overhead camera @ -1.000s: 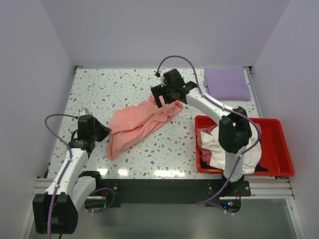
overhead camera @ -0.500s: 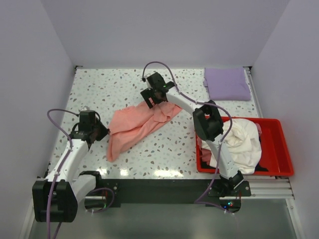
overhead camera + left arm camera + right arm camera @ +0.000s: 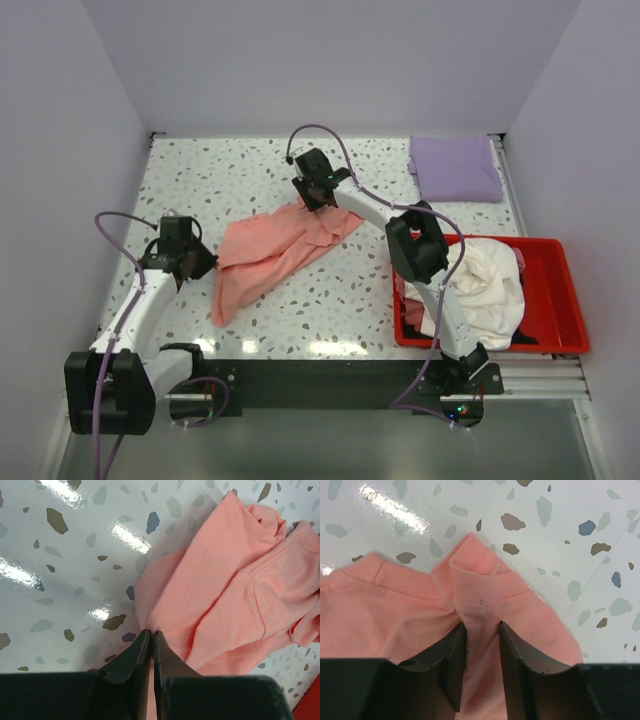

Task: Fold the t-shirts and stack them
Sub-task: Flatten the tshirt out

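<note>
A salmon-pink t-shirt [image 3: 275,250] lies crumpled in the middle of the table. My left gripper [image 3: 205,262] is at its left edge, and in the left wrist view the gripper [image 3: 151,632] is shut on a thin edge of the pink cloth [image 3: 240,595]. My right gripper [image 3: 312,200] is at the shirt's far edge. In the right wrist view its jaws [image 3: 480,625] stand narrow with a bunched fold of the hemmed pink cloth [image 3: 485,595] between them. A folded lavender t-shirt [image 3: 457,168] lies flat at the far right. A cream-white t-shirt [image 3: 490,285] is heaped in the bin.
The red plastic bin [image 3: 562,300] stands at the near right, beside the right arm's base. Grey walls close in the speckled table [image 3: 200,180] on three sides.
The right arm swung left along the shirt's far edge, and its wide-open jaws narrowed onto a fold. The left gripper shifted slightly, still holding the shirt's left edge.
</note>
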You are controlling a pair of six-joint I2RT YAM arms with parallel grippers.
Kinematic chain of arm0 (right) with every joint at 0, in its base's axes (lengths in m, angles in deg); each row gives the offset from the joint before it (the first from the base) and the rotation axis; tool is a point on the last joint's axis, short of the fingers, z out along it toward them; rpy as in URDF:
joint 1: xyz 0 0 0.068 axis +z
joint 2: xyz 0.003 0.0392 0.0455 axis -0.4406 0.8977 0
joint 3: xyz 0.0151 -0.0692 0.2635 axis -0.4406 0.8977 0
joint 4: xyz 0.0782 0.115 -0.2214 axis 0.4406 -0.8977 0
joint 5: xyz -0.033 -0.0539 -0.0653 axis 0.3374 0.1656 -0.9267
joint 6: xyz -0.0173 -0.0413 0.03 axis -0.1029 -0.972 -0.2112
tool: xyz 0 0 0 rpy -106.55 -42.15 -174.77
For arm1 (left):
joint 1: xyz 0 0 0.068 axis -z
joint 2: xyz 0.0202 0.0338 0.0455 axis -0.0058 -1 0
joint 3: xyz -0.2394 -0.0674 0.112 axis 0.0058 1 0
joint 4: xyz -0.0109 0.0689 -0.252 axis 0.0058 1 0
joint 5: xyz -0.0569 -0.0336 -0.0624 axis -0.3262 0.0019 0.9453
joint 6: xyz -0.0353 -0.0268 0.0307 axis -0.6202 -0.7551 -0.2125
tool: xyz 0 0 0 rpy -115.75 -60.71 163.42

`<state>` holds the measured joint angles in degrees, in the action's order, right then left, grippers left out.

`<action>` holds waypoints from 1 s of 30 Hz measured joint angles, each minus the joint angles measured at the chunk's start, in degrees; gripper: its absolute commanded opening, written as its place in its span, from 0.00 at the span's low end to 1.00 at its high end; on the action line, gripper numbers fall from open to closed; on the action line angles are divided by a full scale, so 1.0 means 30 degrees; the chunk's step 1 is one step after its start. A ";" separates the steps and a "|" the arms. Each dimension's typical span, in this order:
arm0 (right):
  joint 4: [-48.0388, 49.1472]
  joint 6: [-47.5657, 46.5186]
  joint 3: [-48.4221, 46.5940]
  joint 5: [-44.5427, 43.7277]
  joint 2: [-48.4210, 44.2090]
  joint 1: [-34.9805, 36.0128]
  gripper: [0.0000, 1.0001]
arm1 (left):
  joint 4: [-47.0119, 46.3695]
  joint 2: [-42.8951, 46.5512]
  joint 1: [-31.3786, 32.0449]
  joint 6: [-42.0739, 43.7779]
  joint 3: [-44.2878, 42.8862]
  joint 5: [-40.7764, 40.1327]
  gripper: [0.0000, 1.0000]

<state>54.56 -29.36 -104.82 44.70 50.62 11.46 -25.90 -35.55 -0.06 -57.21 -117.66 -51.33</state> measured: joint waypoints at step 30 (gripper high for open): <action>0.2244 -0.0379 0.6754 0.0015 -1.1730 0.0000 0.00 | 0.0000 0.4175 0.0000 0.0401 -0.5421 -0.0882 0.00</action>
<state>61.29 -30.49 -84.56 44.74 15.43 11.46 -25.90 -23.03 -0.06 -56.01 -133.93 -53.98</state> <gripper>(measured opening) 0.050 0.020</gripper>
